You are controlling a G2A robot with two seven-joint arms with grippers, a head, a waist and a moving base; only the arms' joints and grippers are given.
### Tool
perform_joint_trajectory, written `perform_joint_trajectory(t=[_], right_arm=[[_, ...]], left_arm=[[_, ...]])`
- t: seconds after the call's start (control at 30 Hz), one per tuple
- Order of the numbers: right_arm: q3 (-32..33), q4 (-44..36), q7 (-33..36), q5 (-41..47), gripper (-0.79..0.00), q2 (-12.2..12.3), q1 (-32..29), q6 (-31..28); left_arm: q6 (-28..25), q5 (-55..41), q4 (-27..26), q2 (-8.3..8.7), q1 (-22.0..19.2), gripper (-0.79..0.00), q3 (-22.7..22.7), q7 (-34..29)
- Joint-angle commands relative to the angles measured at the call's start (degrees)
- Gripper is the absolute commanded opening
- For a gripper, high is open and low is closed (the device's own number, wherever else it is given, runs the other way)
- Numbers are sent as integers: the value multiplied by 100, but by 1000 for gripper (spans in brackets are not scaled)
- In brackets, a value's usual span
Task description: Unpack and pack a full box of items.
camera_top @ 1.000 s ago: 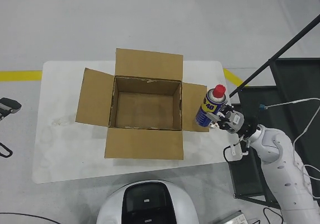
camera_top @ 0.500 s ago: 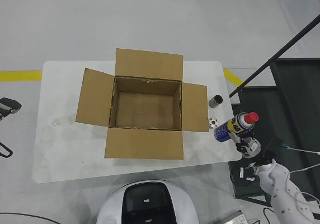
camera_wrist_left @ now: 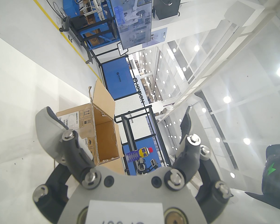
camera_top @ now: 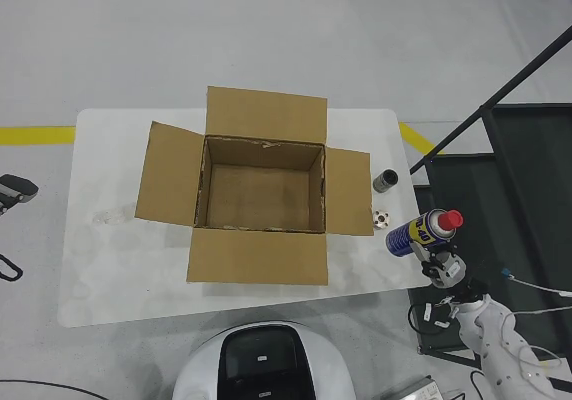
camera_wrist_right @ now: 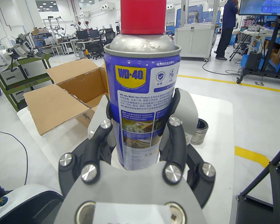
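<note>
Altogether one box (camera_top: pixel 256 256), one spray can (camera_top: pixel 421 233), two metal parts (camera_top: pixel 385 180) (camera_top: pixel 380 217).

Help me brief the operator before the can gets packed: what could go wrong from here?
1. The jaws grip the spray can low on its body; it might tilt or slip.
2. Heading to the box, it could knock the metal cylinder and small block beside the right flap, or catch that flap.

The spray can (camera_wrist_right: pixel 140 108) carries a yellow logo badge, round icons and dense small print, the cardboard box (camera_wrist_left: pixel 84 120) bears a barcode sticker and handling symbols on one outer wall, and a blue panel (camera_wrist_left: pixel 117 82) shows white lettering.
</note>
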Motion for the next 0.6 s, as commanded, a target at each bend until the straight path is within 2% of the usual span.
perform_joint_trajectory(t=[0.0,0.2,0.4,0.57], right_arm=[[0,0,0,0,-785,0,0,0],[-274,311,186,160,-785,-77,140,518],[-889,1535,-606,369,-785,-293,599,1638],[-1349,2540,-1357,315,-785,-453,1068,2095]], left_arm=[[0,0,0,0,0,0,0,0],[0,0,0,0,0,0,0,0],[0,0,0,0,0,0,0,0],[0,0,0,0,0,0,0,0]])
